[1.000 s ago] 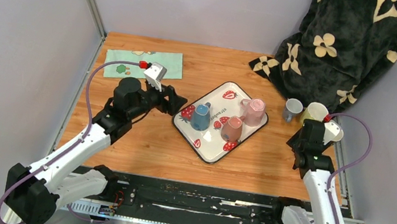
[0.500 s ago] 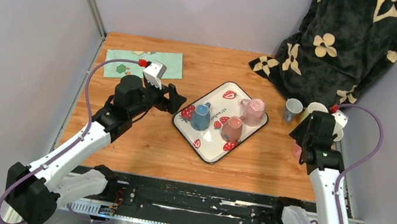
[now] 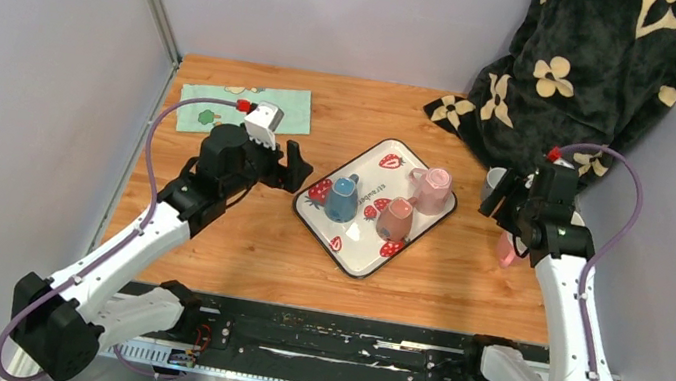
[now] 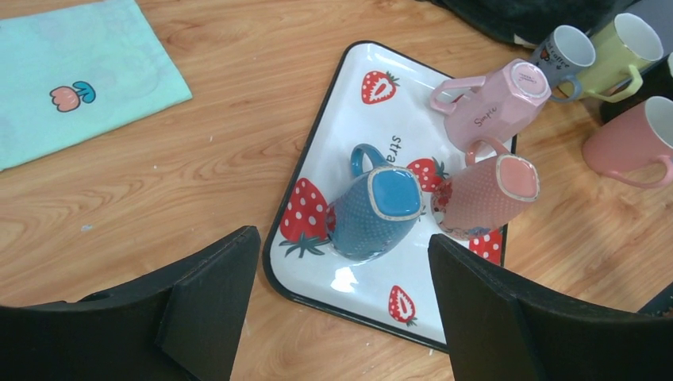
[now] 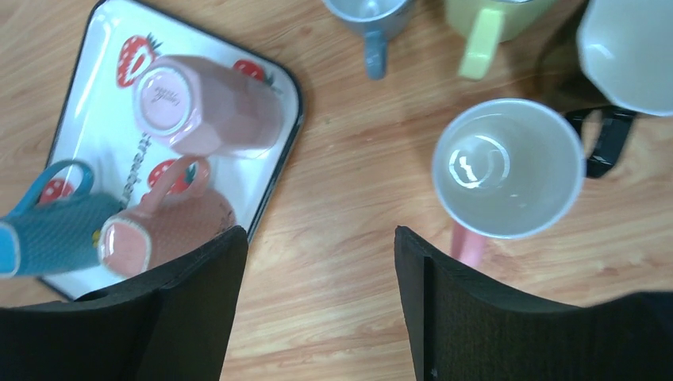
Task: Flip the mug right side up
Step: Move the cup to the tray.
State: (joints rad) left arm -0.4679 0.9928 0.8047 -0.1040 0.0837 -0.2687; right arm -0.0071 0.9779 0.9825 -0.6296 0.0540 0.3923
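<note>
- A white rectangular tray with a dark rim and strawberry prints (image 4: pixel 349 95) lies askew in the middle of the wooden table (image 3: pixel 235 246). It holds three mugs, all standing base up.
- The blue dotted mug (image 4: pixel 373 214) stands nearest the tray's left corner, and its handle points toward the far side.
- The salmon-pink dotted mug (image 4: pixel 488 194) stands just beside the blue one, on its right, near the tray's edge.
- The pale pink faceted mug lettered "Simple" (image 4: pixel 496 103) occupies the far right corner of the tray.
- Off the tray to the right, four more cups sit mouth up on the wood.
- These are a small grey mug (image 5: pixel 369 16), a yellow-green mug (image 5: pixel 484 24), a pink mug with a white inside (image 5: pixel 508 167) and a black mug (image 5: pixel 627 51) at the picture's edge.
- The pink one is seen straight down and holds nothing.
- The left gripper (image 4: pixel 341 246) hangs above the tray's left side with its fingers spread wide. Nothing is between them, and the blue mug is framed below.
- The right gripper (image 5: pixel 317 238) hovers over bare wood between the tray and the loose cups, partly open and empty.
- A mint-green cloth (image 3: pixel 245 106) lies at the far left.
- A black blanket with cream flowers (image 3: pixel 593 77) is heaped at the far right.
</note>
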